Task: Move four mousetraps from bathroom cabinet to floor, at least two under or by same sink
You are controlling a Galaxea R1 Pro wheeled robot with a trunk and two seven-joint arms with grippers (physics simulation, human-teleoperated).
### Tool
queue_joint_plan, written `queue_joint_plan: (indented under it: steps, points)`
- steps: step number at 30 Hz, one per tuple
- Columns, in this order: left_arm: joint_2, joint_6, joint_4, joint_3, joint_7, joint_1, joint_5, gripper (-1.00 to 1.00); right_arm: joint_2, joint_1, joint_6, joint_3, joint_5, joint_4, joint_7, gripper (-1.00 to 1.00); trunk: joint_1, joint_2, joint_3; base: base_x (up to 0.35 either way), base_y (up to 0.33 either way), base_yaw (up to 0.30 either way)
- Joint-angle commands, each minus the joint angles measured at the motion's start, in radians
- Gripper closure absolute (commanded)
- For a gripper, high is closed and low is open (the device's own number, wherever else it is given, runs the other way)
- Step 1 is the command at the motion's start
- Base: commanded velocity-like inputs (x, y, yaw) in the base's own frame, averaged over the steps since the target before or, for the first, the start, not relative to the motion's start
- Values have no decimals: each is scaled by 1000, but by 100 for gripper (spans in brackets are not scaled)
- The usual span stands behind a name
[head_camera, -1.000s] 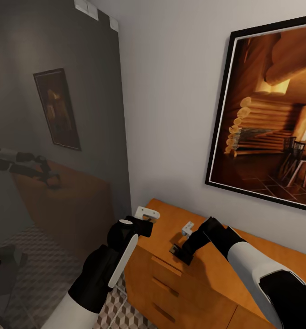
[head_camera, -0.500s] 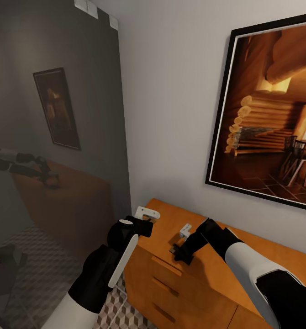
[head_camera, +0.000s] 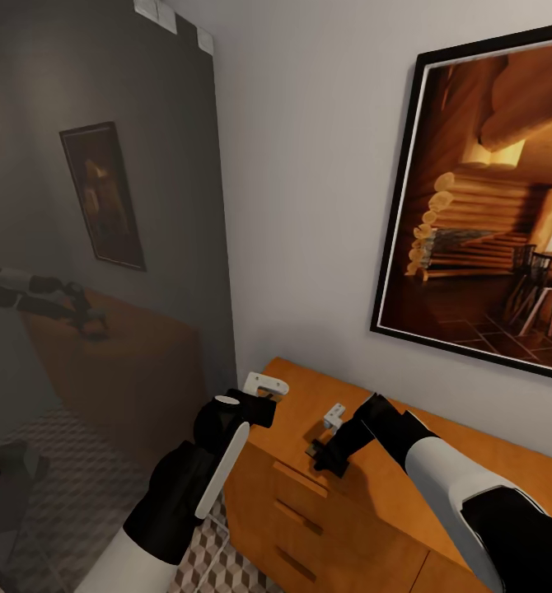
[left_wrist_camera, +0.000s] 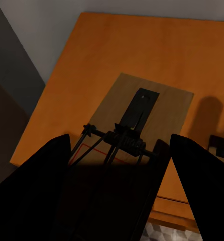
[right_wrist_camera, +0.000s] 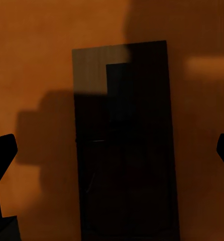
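Note:
The orange-brown cabinet (head_camera: 375,511) stands against the wall, and both arms reach over its flat top (left_wrist_camera: 92,45). In the left wrist view a tan mousetrap (left_wrist_camera: 142,110) with a black spring bar and a red bit sits between the fingers of my left gripper (left_wrist_camera: 120,138), which looks shut on its sides above the cabinet's left end (head_camera: 264,412). A second mousetrap (right_wrist_camera: 124,125) lies flat in shadow on the cabinet top (right_wrist_camera: 36,60), under my right gripper (right_wrist_camera: 112,155). That gripper (head_camera: 321,453) is open, its fingers wide on either side of the board. The cube-patterned bathroom floor (head_camera: 202,568) shows below.
A large framed picture of a log cabin (head_camera: 490,206) hangs above the cabinet. At the left a dark reflective panel (head_camera: 103,247) mirrors the room and an arm. The cabinet's drawer fronts (head_camera: 309,519) face the room.
My right gripper has shifted a little left and down over the mousetrap on the cabinet top. The left arm has stayed still.

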Motion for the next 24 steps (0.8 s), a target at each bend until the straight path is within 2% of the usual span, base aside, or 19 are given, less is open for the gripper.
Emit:
queue_joint_plan:
  steps: [1,11,16,24]
  points:
    - [0,3,-1,-1,10,-1,10,100,0,0,3,0,8,-3,6,-100,0,-2,-2,0,0,0]
    - [0,3,-1,-1,10,-1,10,100,0,0,3,0,9,-3,-1,-100,0,-2,-2,0,0,0]
    - [0,3,-1,-1,10,-1,10,100,0,0,3,0,9,-3,-2,-100,20,-37,-18,0,0,0]
    - [0,3,-1,-2,10,-1,10,100,0,0,3,0,9,-2,-2,-100,20,-37,-18,0,0,0]
